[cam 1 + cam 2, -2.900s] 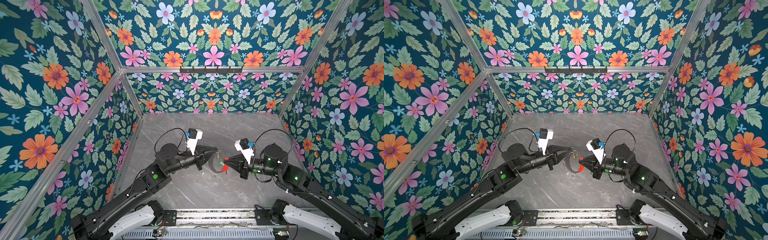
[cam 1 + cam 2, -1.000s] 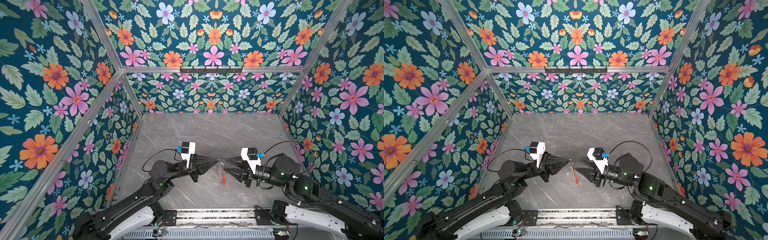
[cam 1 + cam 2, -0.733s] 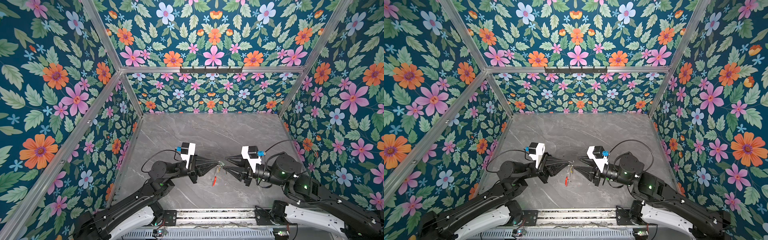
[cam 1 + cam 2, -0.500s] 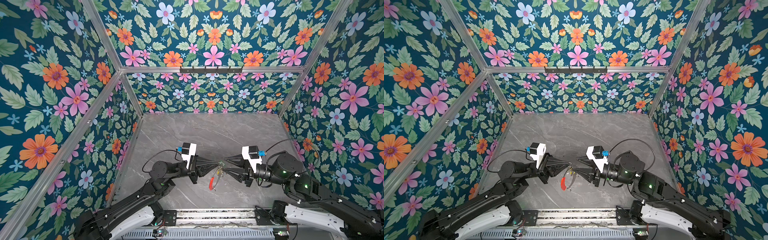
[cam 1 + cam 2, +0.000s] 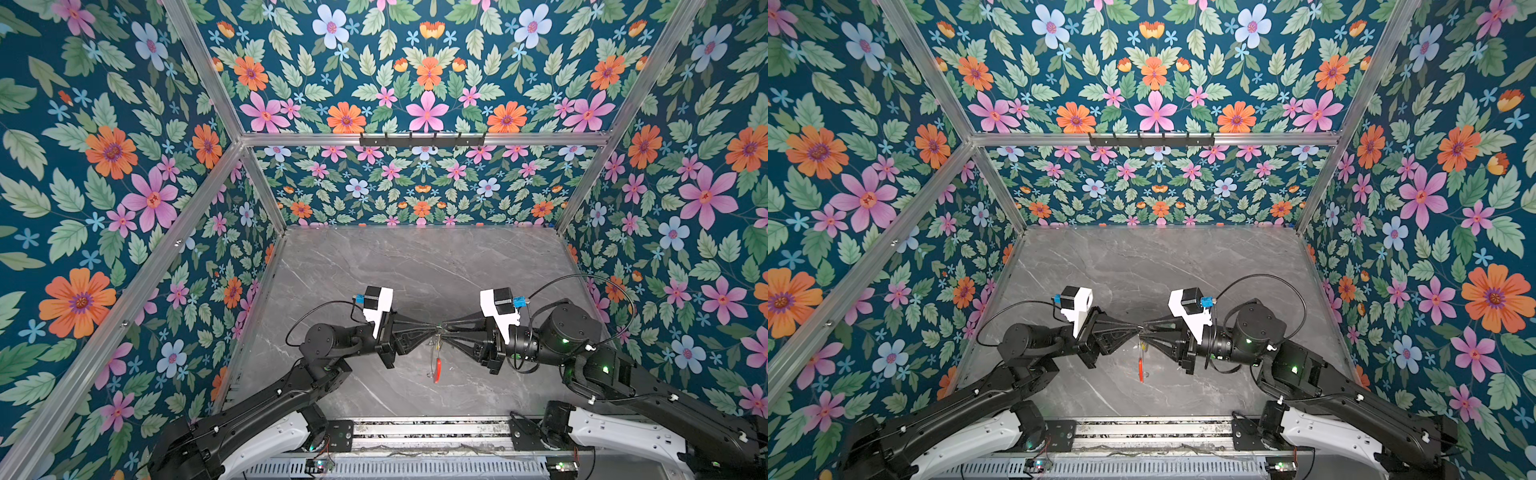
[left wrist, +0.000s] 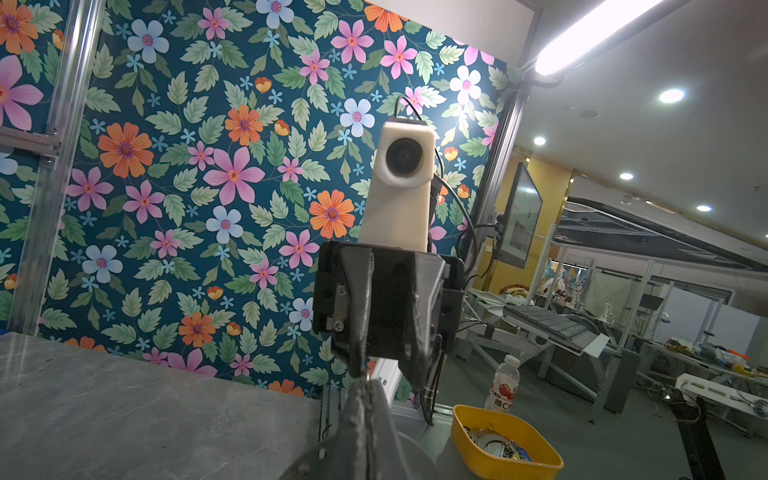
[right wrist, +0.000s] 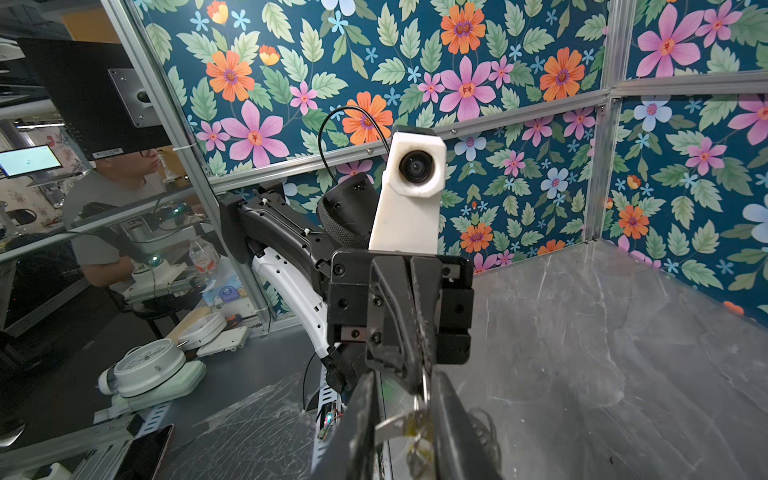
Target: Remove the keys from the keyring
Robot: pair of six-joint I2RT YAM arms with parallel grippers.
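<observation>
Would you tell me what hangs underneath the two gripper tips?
The keyring hangs under the left gripper and right gripper, red sleeve lowest. From above, the fingers cover its top.

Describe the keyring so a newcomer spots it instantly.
Over the grey marble table, find where the left gripper and right gripper meet tip to tip. The keyring dangles from them: a thin metal hoop, alone in having a red sleeve.

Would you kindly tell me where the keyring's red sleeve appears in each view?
In a top view: the keyring's red sleeve hangs below the meeting tips of left gripper and right gripper.
In a top view: the sleeve, same spot.
Left wrist: not visible.
Right wrist: not visible; only a yellow-tagged key shows.
Shared landmark: grey marble table.
</observation>
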